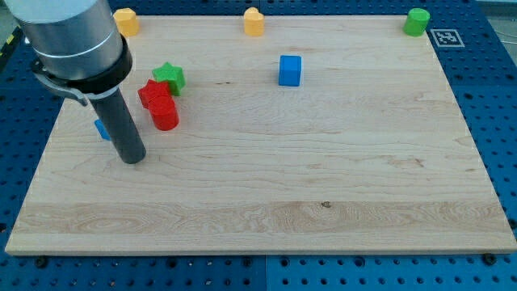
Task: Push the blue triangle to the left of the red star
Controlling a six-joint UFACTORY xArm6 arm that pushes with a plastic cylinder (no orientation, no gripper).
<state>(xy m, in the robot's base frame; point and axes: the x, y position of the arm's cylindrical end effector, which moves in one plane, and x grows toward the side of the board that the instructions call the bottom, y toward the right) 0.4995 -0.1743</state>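
Observation:
The blue triangle (101,128) lies near the board's left edge, mostly hidden behind my rod; only a sliver of it shows. The red star (153,93) sits to its right, with a red cylinder-like block (166,116) touching it just below. My tip (133,158) rests on the board just right of and below the blue triangle, left of and below the red blocks. Whether the rod touches the triangle cannot be told.
A green star (170,77) touches the red star at its upper right. A blue cube (290,69) stands mid-board toward the top. Two yellow blocks (125,21) (254,22) sit at the top edge, and a green block (418,21) at the top right corner.

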